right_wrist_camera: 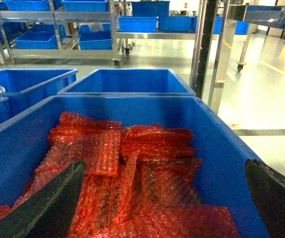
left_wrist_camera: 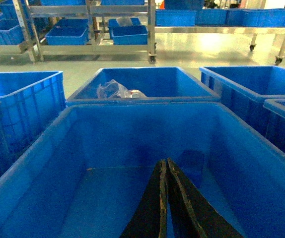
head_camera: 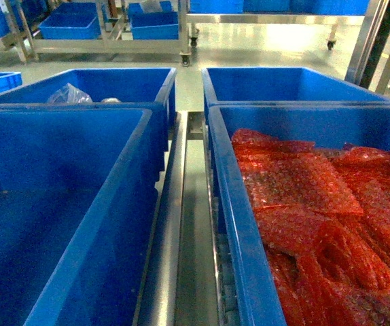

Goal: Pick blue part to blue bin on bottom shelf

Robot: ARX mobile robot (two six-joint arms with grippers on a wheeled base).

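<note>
A: The left bin (head_camera: 59,204) holds a small blue part; the right bin (head_camera: 249,224) holds only red bubble wrap (head_camera: 317,217).

B: Agreed, so we judge nothing picked yet. Our left gripper (left_wrist_camera: 165,198) has its jaws pressed together, holding nothing; the right gripper (right_wrist_camera: 165,198) is spread wide.

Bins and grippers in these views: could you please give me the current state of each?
Near left bin: holds a small blue part.
Near right bin: filled with red bubble-wrap bags.
Far left bin: holds a clear plastic bag.
Far right bin: no contents visible.
Left gripper: shut, holding nothing, over the near left bin.
Right gripper: open wide above the bags.
</note>
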